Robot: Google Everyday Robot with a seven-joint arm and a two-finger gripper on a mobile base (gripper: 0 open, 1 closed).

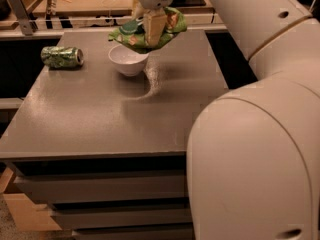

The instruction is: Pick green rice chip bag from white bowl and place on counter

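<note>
We are looking at our big white arm (pixel 255 149) filling the right side of the frame and reaching toward the top centre. The grey desk (pixel 100 119) is taking up the left and middle. At top centre the green rice chip bag (pixel 175 24) is hanging clear of the desk, just above the white bowl (pixel 128 60), with our end effector (pixel 150 26) pinching it from above. A green soda can (pixel 62 57) is lying on its side at upper left, near the bowl.
</note>
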